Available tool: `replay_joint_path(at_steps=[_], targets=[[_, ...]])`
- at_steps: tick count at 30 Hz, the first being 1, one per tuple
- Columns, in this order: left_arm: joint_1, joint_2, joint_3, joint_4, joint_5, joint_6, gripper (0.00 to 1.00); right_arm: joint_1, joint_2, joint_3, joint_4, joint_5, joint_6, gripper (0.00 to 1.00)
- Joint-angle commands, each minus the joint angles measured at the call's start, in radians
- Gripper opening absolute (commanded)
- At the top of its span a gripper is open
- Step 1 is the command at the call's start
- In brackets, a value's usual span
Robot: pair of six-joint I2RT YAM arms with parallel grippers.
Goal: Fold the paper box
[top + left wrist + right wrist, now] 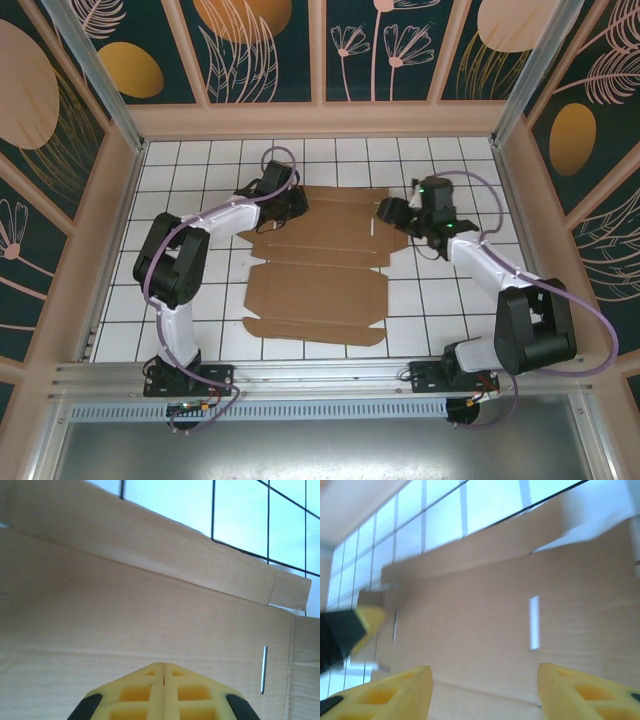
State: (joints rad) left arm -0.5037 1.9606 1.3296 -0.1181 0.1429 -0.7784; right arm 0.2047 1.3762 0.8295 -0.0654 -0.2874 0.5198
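The paper box (318,285) is lying unfolded in the middle of the white tiled table (180,170), a flat brown corrugated sheet with creases and flaps. The left arm is reaching to its far left corner, the left gripper (292,205) pressing its fingers together on nothing. The right arm is bending in at the far right corner, the right gripper (384,212) holding its fingers apart, empty. The wrist views are showing a thin slot (263,669) up close.
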Motion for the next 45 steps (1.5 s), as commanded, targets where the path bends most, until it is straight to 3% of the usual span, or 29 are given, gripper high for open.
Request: replay_joint_path(at_steps=[1,4,8,13,20,25,28,32,37,41,45], targets=[[-0.009,0.082,0.052,0.002,0.052,0.010,0.00,-0.135,0.009,-0.016,0.015,-0.030,-0.021,0.67],[-0.009,0.127,0.074,-0.002,0.064,0.008,0.00,-0.199,0.097,-0.006,0.055,-0.146,-0.024,0.71],[-0.008,0.163,0.061,0.014,0.059,0.002,0.00,-0.205,0.191,0.013,0.095,-0.234,-0.067,0.76],[-0.008,0.191,0.050,0.021,0.061,-0.008,0.00,-0.211,0.286,0.036,0.107,-0.309,-0.081,0.75],[-0.006,0.209,0.034,0.024,0.052,-0.007,0.00,-0.221,0.421,0.062,0.159,-0.421,-0.065,0.60],[-0.003,0.215,0.015,0.027,0.044,-0.013,0.00,-0.241,0.443,0.034,0.246,-0.506,-0.010,0.37],[-0.004,0.217,0.006,0.031,0.046,-0.021,0.00,-0.238,0.408,0.017,0.274,-0.533,0.008,0.29],[-0.004,0.216,0.002,0.032,0.045,-0.022,0.00,-0.227,0.359,0.014,0.268,-0.529,0.019,0.24],[-0.004,0.214,0.002,0.030,0.043,-0.025,0.00,-0.152,0.337,0.076,0.141,-0.431,-0.045,0.19],[-0.004,0.212,0.002,0.032,0.046,-0.028,0.00,-0.078,0.341,0.118,0.121,-0.398,-0.034,0.22],[-0.004,0.208,-0.002,0.032,0.044,-0.027,0.00,-0.006,0.387,0.182,0.099,-0.355,-0.025,0.47]])
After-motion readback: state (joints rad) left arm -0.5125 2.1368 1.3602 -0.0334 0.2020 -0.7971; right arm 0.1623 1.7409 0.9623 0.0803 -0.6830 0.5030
